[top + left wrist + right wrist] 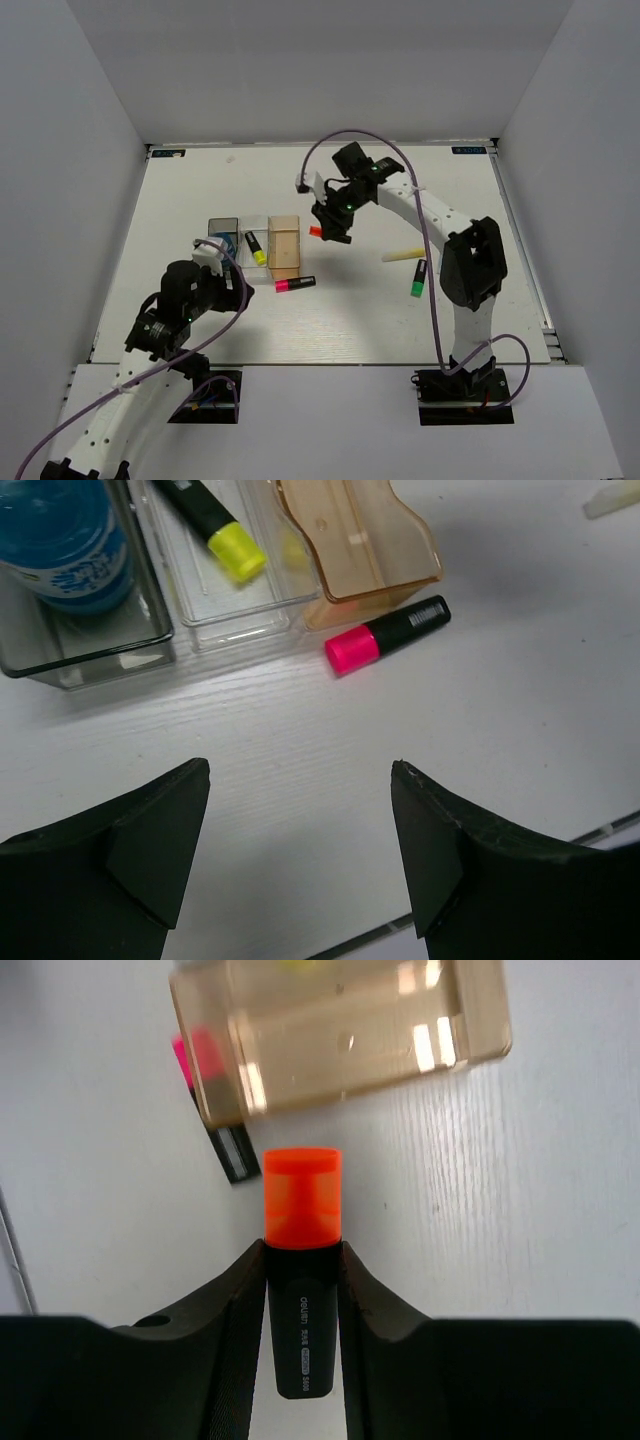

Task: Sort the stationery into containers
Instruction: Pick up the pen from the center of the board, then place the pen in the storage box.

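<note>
On the near side of the tan bin (285,242), the left jaws hang open with nothing in them. The pink marker (385,635) lies flat on the table (400,330) just ahead of them, a bit to the right, close by the tan bin's near end; its long side runs across, cap to the left.

Well off to the right of the tan bin lie the green marker (417,278) and, a little farther back, the pale stick (403,254); both are on the table.

The tan bin is the right end of a row of three, and looks to have nothing in it; next to it on the left is the clear bin (235,620), with a yellow marker (215,525) inside; past that is the grey bin (90,655), with the blue roll (60,540) inside.

Just right of the tan bin, by its far end, the right jaws grip the black body of the orange marker (302,1210); its cap sticks out in front and points at the tan bin.

A marker already sits in the clear bin, so I think this one goes there too; that bin lies to the left, past the tan bin, so the jaws must cross over the tan bin first. The left arm (185,295) is closer to the pink marker; that one looks like its job.
</note>
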`<state>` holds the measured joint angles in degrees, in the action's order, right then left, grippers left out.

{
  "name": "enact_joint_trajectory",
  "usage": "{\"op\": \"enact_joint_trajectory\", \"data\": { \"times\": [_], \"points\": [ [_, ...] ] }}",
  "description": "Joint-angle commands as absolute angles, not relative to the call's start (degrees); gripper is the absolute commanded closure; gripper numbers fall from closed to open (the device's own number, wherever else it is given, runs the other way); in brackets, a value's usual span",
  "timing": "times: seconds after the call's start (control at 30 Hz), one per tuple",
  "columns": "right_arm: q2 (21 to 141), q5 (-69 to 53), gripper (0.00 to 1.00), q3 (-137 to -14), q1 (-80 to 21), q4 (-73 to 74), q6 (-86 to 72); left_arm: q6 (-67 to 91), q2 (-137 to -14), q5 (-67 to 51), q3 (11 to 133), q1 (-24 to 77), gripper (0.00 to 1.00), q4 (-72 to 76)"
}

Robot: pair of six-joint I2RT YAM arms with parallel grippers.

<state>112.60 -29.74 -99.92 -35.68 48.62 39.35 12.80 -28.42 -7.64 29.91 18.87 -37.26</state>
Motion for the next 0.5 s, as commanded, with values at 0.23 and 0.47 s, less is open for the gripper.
{"op": "enact_joint_trajectory", "data": {
  "times": [0.23,0.47],
  "points": [
    [127.5,-23.6,1.0,-124.6,-43.9,38.6,-13.5,14.6,-21.0,6.3,28.1,18.5,0.15,-37.0],
    [128.4,-20.7,1.0,-117.3,-46.1,20.9,-35.6,14.9,-17.3,11.2,27.9,18.6,0.13,-37.3]
  ]
}}
